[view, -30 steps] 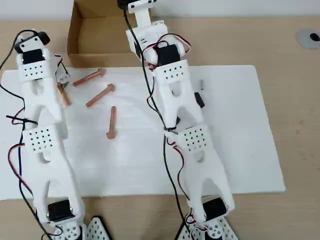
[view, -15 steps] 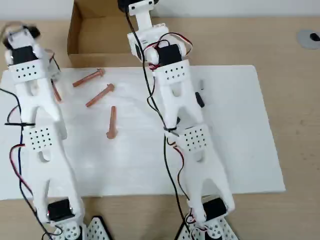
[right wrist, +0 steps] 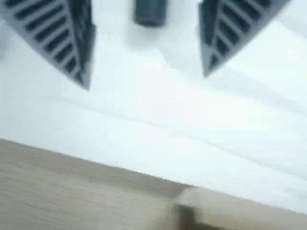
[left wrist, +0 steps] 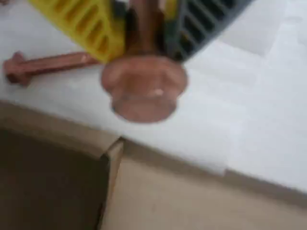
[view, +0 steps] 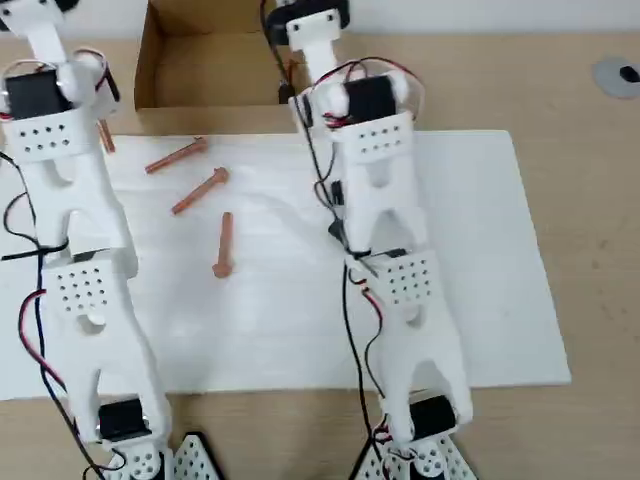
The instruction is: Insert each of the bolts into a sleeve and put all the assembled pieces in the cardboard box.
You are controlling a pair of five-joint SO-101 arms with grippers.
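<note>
Held piece: copper-coloured flanged bolt (left wrist: 144, 91), head end pointing out of the left gripper (left wrist: 144, 48). The jaws, one yellow and one dark, are closed tight on its shank, with no gap either side. In the high view this bolt (view: 104, 137) shows at upper left of the frame as a short copper stub under the left arm (view: 70, 190), at the far edge of the white foam mat (view: 480, 250), just left of the near left corner of the open brown cardboard box (view: 143, 70). It is off the mat surface.

Loose on the mat, upper left quarter of the high view:
- upper loose bolt (view: 177, 156), slanted, head toward the box; the left wrist view also catches it (left wrist: 48, 64) lying flat behind the held one.
- middle loose bolt (view: 200, 190), slanted the same way, just below it.
- lower loose bolt (view: 224, 244), nearly upright in the frame, head at the bottom.

None of the three touch one another.

Dark cylindrical sleeve (right wrist: 150, 12): on the mat, in line with the gap of the right gripper (right wrist: 146, 76). Its jaws stand wide apart and hold nothing; the sleeve touches neither.

The right arm (view: 385, 170) runs up the centre of the frame, its wrist end at top centre by the box's right end.

The mat lies on a light wooden table (view: 590, 200).
</note>
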